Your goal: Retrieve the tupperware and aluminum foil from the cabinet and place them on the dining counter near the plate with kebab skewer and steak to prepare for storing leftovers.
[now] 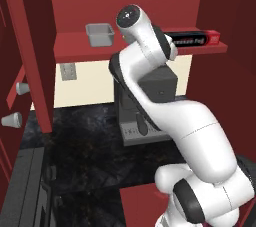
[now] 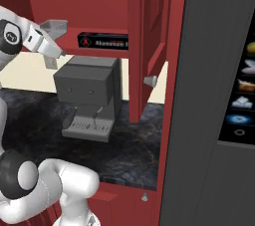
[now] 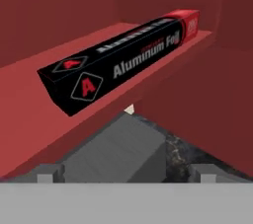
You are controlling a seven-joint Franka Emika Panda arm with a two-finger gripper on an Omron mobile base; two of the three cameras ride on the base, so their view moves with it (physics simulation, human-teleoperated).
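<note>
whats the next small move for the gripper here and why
Probably ease the open gripper forward and a little up toward the aluminum foil. The box lies flat on the cabinet shelf, untouched, and in the hand view it sits above and ahead of the fingertips, which are below the shelf edge.

shelf (image 1: 75,51) | tupperware (image 1: 100,34) left | aluminum foil (image 3: 123,60) right, apparently flat

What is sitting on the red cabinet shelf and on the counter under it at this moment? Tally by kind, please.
Grey plastic tubs: 1, the tupperware
Foil boxes: 1, the aluminum foil
Coffee machines: 1, the grey coffee machine on the black counter
Total: 3
</note>
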